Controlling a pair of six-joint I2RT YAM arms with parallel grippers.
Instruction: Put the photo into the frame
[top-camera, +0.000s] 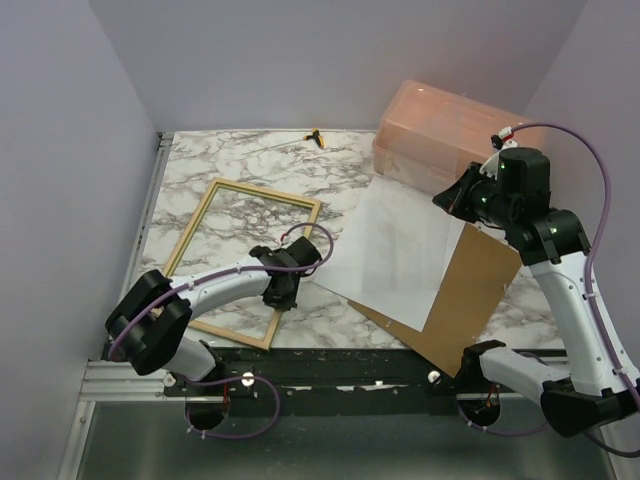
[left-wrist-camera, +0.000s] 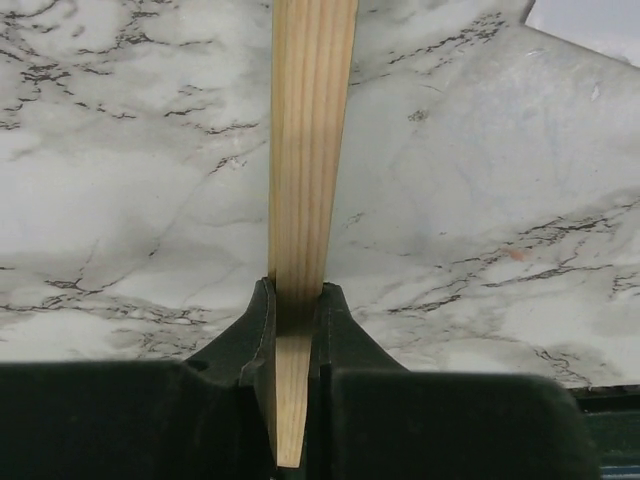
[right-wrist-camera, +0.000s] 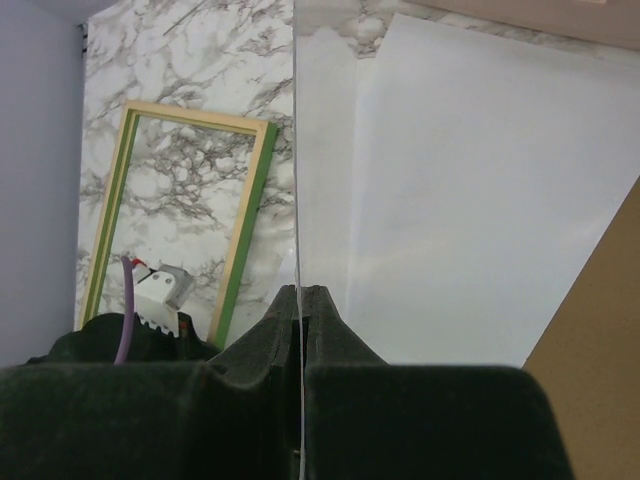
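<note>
Lying white side up on the marble table (top-camera: 340, 160) between lilac walls (top-camera: 300, 60), the photo (top-camera: 400, 250) overlapped a brown board (top-camera: 470, 300); the left gripper (left-wrist-camera: 295, 295) clamped the frame (left-wrist-camera: 310, 150), and the right gripper (right-wrist-camera: 300, 295) pinched a thin sheet (right-wrist-camera: 297, 150).

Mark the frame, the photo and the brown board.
frame (top-camera: 268, 193): top view, middle of the far wooden rail.
photo (top-camera: 395, 262): top view, middle of the white side.
brown board (top-camera: 478, 290): top view, bare centre.
</note>
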